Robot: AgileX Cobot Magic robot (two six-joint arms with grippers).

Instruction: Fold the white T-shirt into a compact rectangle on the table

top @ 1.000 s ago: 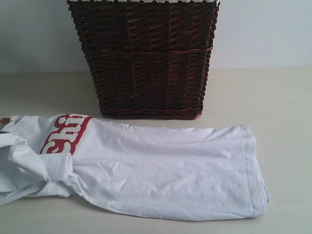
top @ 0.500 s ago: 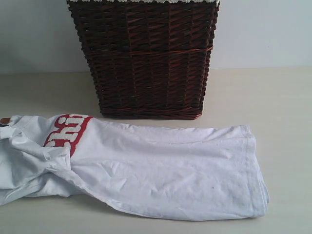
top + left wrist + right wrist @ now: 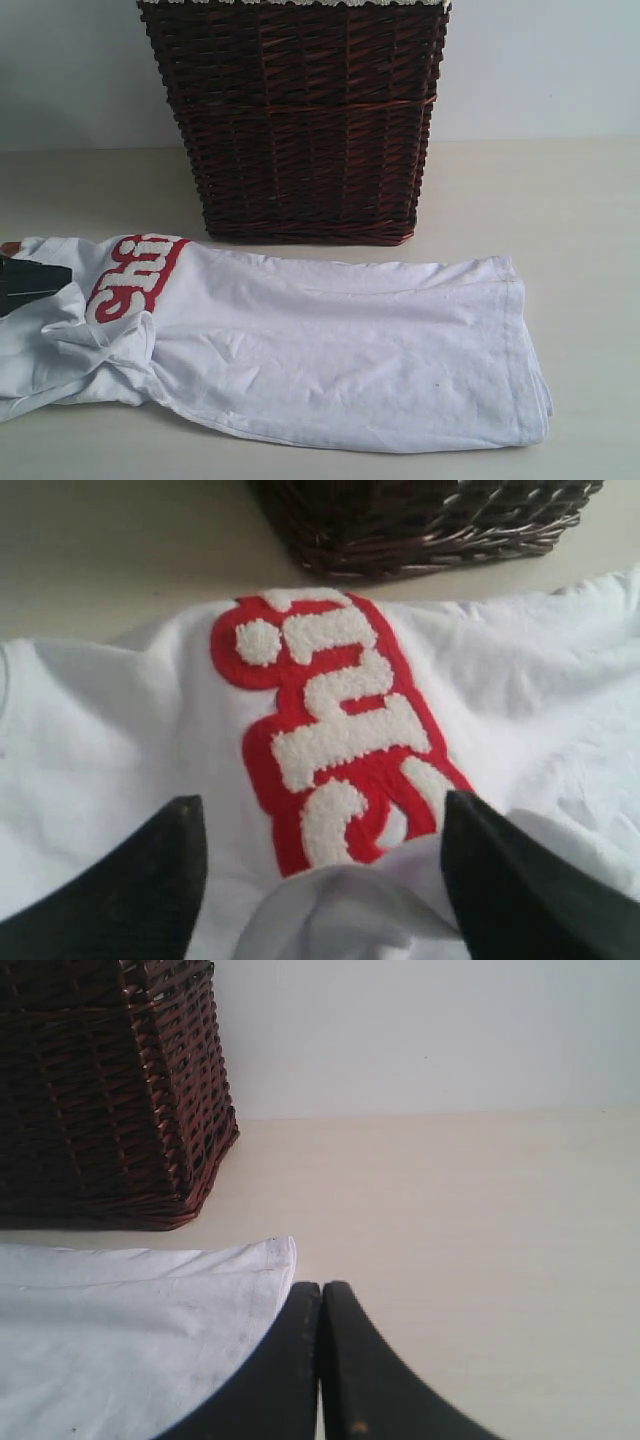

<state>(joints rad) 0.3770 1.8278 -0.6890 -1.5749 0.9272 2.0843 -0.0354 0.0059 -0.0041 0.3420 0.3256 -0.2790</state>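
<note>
The white T-shirt (image 3: 340, 350) lies on the table (image 3: 560, 200), folded lengthwise, its hem at the right. Its left end is bunched into a lump, beside the red-outlined lettering (image 3: 135, 275). My left gripper (image 3: 30, 282) shows as a black shape at the left edge, over that bunched end. In the left wrist view my left gripper (image 3: 322, 802) stands open; a loose ridge of white cloth (image 3: 350, 910) lies between the spread fingers, just short of the lettering (image 3: 330, 730). My right gripper (image 3: 321, 1286) is shut on nothing, up in the air away from the shirt.
A dark wicker basket (image 3: 300, 120) stands just behind the shirt at the centre, against the pale wall. A small orange tag (image 3: 10, 246) peeks out at the shirt's far left. Bare table lies right of the hem (image 3: 480, 1240).
My left gripper has opened and come down over the bunched cloth. Its black finger now shows at the exterior view's left edge.
</note>
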